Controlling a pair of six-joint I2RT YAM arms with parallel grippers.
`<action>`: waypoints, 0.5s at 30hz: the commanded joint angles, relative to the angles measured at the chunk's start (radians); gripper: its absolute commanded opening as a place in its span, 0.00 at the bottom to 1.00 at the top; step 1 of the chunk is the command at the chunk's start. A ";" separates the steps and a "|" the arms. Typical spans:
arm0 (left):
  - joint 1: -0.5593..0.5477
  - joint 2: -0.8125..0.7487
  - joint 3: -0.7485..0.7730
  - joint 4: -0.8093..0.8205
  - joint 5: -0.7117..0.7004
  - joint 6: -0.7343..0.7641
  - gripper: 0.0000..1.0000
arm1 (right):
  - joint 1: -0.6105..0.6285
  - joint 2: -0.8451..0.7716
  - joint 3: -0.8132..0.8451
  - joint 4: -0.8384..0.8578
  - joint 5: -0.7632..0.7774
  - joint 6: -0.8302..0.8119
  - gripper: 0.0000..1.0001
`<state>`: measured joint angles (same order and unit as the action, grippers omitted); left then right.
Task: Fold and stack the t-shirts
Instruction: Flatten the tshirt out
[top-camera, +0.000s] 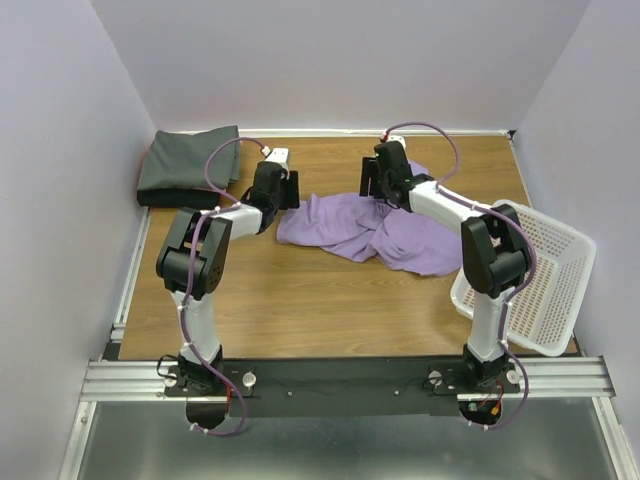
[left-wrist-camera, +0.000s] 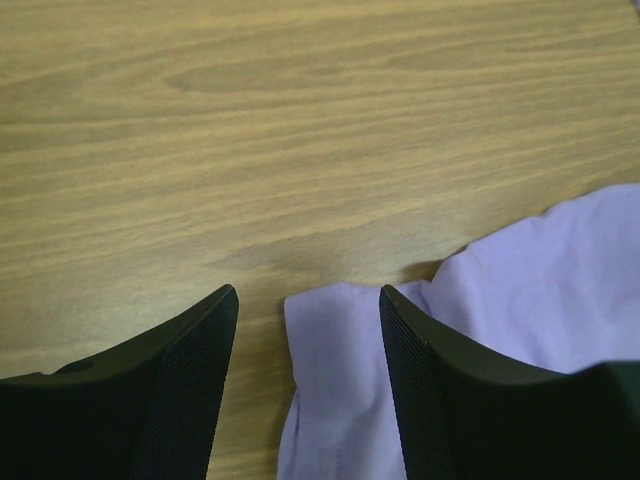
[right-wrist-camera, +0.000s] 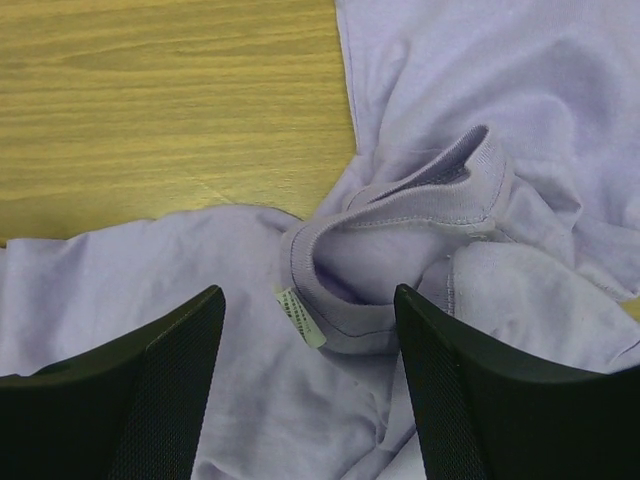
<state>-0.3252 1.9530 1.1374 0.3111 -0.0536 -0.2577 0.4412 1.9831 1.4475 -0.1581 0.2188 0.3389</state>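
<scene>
A lavender t-shirt (top-camera: 370, 232) lies crumpled in the middle of the wooden table. My left gripper (top-camera: 287, 198) is down at its left edge. In the left wrist view that gripper (left-wrist-camera: 308, 292) is open, and a corner of the lavender cloth (left-wrist-camera: 340, 380) lies between its fingers, close to the right one. My right gripper (top-camera: 379, 190) is over the shirt's far side. It (right-wrist-camera: 308, 292) stands open over the ribbed collar (right-wrist-camera: 400, 215) and its white tag (right-wrist-camera: 301, 318). A dark grey t-shirt (top-camera: 190, 163) lies folded at the back left.
A white mesh basket (top-camera: 545, 280) sits tilted at the right edge of the table, beside the right arm. White walls close in the table at the back and on both sides. Bare wood (top-camera: 300, 300) lies between the shirt and the arm bases.
</scene>
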 joint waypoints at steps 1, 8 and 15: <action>-0.003 0.033 0.038 -0.073 0.005 0.003 0.66 | -0.009 -0.007 -0.027 0.003 -0.019 -0.003 0.75; -0.018 0.050 0.071 -0.132 -0.019 -0.002 0.66 | -0.013 -0.021 -0.048 0.011 -0.025 -0.001 0.75; -0.025 0.124 0.180 -0.266 0.015 0.021 0.63 | -0.018 -0.038 -0.070 0.026 -0.041 0.000 0.74</action>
<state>-0.3431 2.0262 1.2575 0.1413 -0.0528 -0.2539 0.4316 1.9820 1.3975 -0.1539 0.2035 0.3389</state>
